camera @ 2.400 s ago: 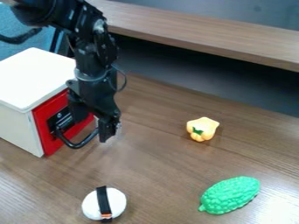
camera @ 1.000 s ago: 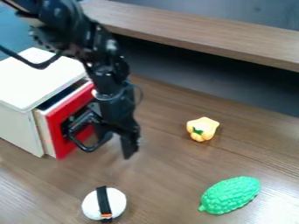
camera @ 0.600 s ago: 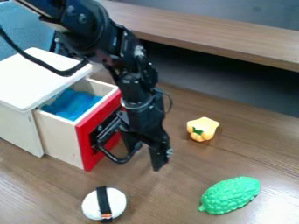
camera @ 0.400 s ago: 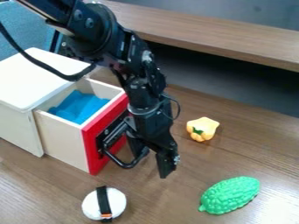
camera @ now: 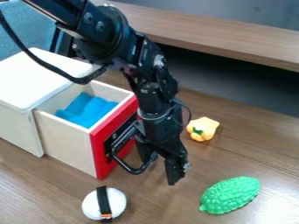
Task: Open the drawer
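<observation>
1. The pale wooden drawer with a red front (camera: 101, 153) stands well out of the white box-shaped cabinet (camera: 38, 76), and soft-looking blue material (camera: 90, 109) can be seen inside it.
2. From the black two-finger gripper (camera: 159, 169), the drawer lies to the left in the camera view, its red face turned toward the tool. The sliding axis is judged to run out from the cabinet toward the lower right, and any further pull would have to be kept along that line.
3. The gripper is seen with its fingers set apart. One is placed on the drawer's side, at the curved black handle (camera: 133, 170), the other beyond it; a hooked pull rather than a clamped one is suggested, though firm contact cannot be confirmed.
4. The opening is judged to be nearly or fully done. If more travel is wanted, only a short, level pull is called for; otherwise the near finger should be cleared from the handle without the drawer being pushed back.
5. By a pull carried too far, the drawer could be tipped or the cabinet dragged over the brown wood-grain table (camera: 192, 201).
</observation>
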Action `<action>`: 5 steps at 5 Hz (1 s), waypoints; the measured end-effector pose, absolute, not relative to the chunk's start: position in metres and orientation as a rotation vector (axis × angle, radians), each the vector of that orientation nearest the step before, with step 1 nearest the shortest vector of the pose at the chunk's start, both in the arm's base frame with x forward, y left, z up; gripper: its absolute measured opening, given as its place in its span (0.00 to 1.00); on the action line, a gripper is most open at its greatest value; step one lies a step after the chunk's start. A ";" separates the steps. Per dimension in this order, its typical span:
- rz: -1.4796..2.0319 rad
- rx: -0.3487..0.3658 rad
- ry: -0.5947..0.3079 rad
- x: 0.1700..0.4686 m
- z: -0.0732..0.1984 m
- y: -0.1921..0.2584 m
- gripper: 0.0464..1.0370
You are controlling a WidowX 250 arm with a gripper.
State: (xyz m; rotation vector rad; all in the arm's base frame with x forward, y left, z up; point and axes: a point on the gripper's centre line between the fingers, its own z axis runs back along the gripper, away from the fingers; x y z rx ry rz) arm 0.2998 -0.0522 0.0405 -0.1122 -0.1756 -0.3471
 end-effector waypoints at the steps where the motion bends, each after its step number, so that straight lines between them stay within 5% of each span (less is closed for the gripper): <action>1: -0.344 -0.081 -0.160 0.295 0.049 -0.051 0.96; 3: -0.300 0.067 -0.200 0.302 0.123 -0.036 0.96; 5: -0.343 -0.027 -0.195 0.293 0.168 -0.046 0.96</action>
